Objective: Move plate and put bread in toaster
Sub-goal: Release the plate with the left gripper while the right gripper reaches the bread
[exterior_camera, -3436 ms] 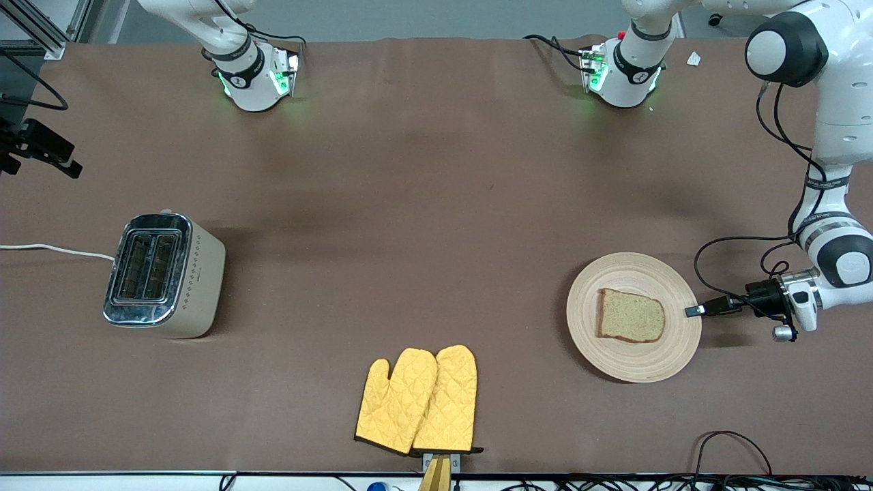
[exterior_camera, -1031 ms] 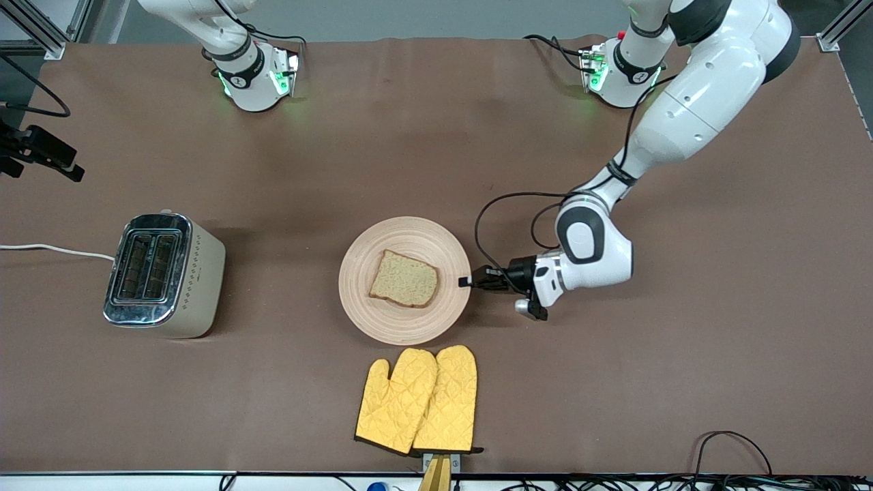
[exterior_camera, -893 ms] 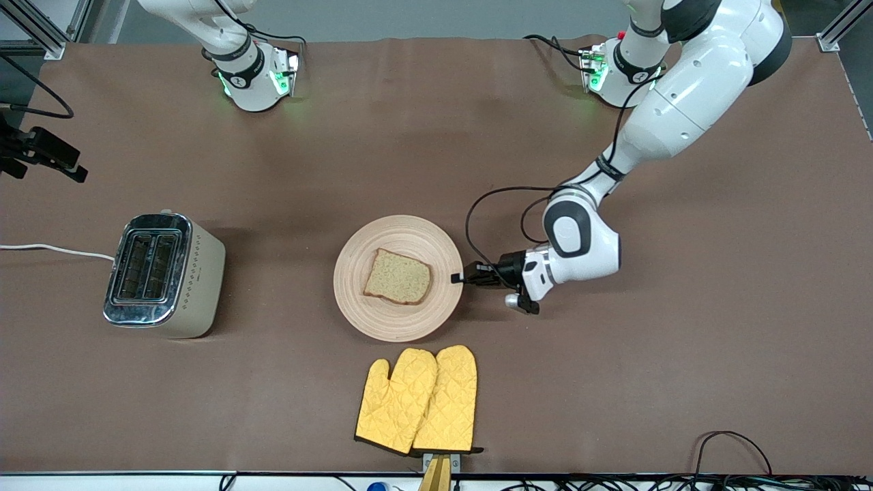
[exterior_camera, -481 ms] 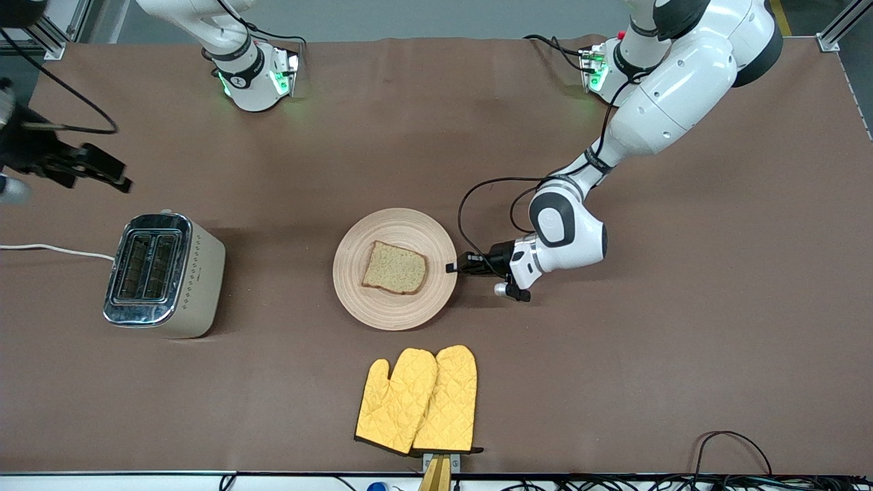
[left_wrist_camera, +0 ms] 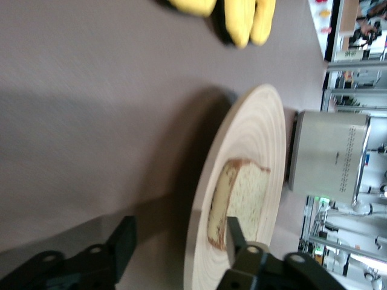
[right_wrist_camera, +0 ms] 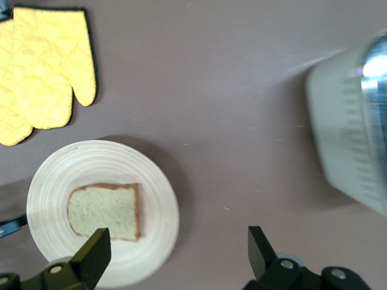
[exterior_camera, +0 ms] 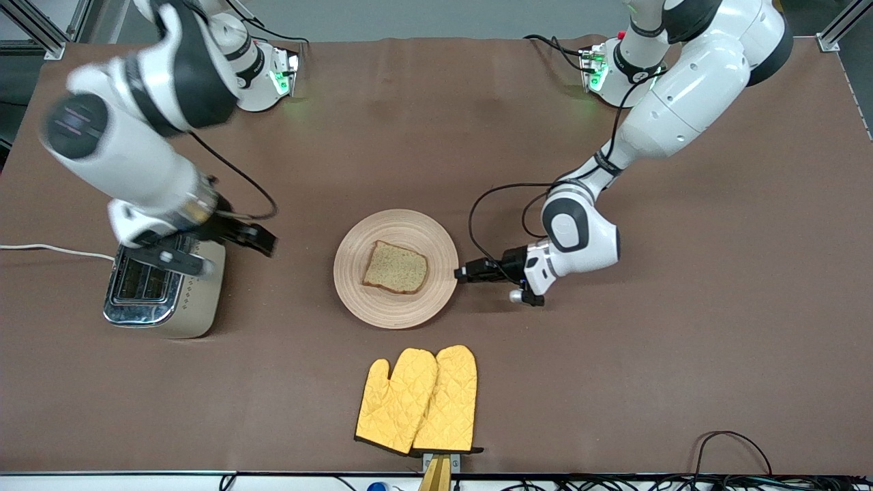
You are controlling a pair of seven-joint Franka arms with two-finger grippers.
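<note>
The pale wooden plate lies mid-table with the bread flat on it. My left gripper is low at the plate's rim on the left arm's side, open and empty. In the left wrist view the left gripper has the plate's edge before its spread jaws, with the bread close by. My right gripper is open and empty over the table between the toaster and the plate. In the right wrist view the right gripper shows above the plate, bread and toaster.
Two yellow oven mitts lie nearer the front camera than the plate; they also show in the right wrist view. The right arm's wrist covers part of the toaster's top. The toaster's white cord runs toward the right arm's end.
The left gripper dragged the plate with the bread from the left arm's end to mid-table, then opened and backed off slightly. The right arm swung in over the toaster toward the plate.
</note>
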